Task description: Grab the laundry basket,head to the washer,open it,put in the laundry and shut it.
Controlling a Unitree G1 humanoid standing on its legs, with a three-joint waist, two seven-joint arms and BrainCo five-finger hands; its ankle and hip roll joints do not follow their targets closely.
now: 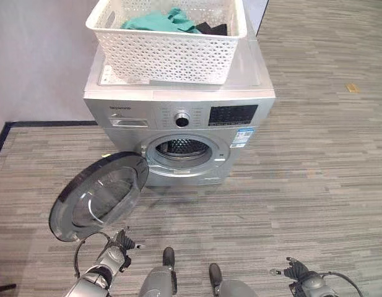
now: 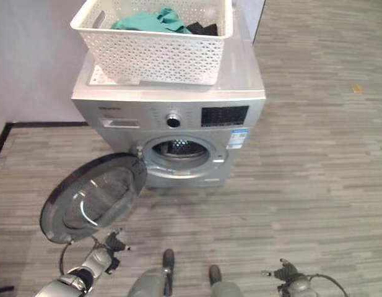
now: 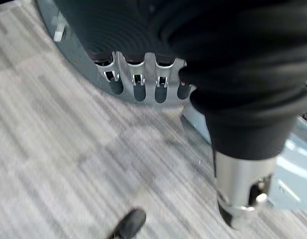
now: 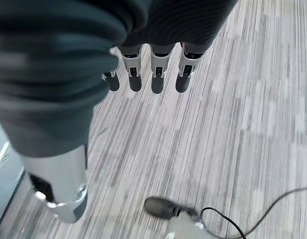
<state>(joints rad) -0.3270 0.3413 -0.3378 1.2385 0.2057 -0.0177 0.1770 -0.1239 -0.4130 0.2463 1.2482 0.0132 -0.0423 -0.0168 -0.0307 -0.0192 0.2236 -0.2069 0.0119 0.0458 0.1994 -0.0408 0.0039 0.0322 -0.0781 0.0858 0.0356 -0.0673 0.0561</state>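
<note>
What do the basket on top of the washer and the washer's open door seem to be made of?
The laundry basket looks like white moulded plastic with a matt finish: its walls are a regular lattice of small holes and it has cut-out handles. The washer door looks like a glossy dark plastic or metal ring around a clear bowl, probably glass, since it carries bright reflections; which of the two cannot be told.

White lattice basket point(image 1: 172, 55) with teal point(image 1: 160, 21) and black clothes point(image 1: 212, 28), silver washer point(image 1: 178, 111) with a dark-rimmed door point(image 1: 98, 195), on grey striped carpet point(image 1: 314, 173).
</note>
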